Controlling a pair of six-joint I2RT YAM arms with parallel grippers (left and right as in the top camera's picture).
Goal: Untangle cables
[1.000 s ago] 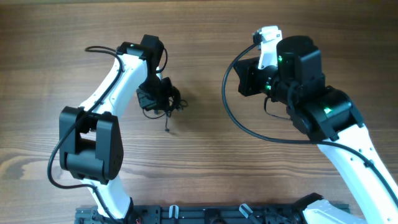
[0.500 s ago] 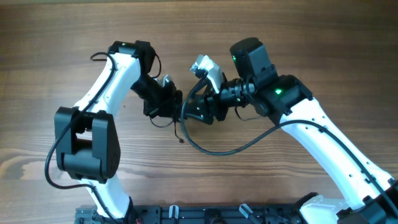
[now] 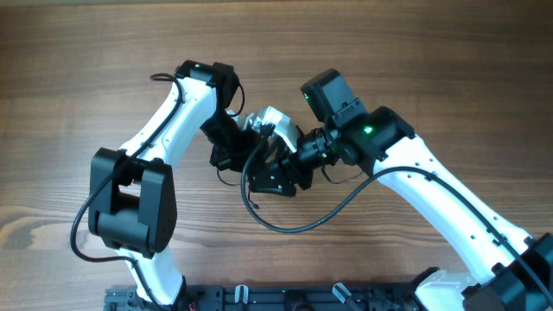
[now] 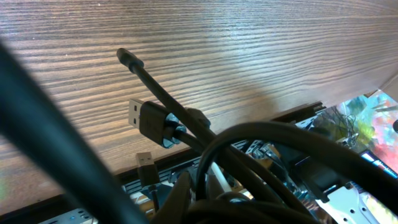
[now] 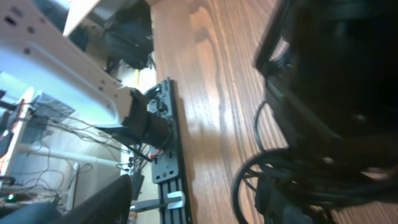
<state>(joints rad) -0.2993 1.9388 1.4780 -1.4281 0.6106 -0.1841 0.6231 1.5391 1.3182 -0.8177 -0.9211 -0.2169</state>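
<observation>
Close before the left wrist camera, the cables show as thin black cords that cross one another, raised above the wood. One cord runs to the upper left of that frame and ends in a small round plug. A second ends in a flat silvery plug, and a third flat plug hangs lower, near the bottom edge. From above, the bunch sits a little left of the frame's centre, where the two arms meet, and the arms cover nearly all of it.

Around it lies the brown wooden table. A thick black cable of the right arm sags in a wide loop below the meeting point, and a black rail runs along the bottom edge. A big dark blurred mass fills the right side of the right wrist view, so little can be read there.

The left gripper is closed tight and holds the cables off the table. The right gripper is just beside it, at the bunch. Its jaws are partly open; I cannot tell whether it touches a cord.
</observation>
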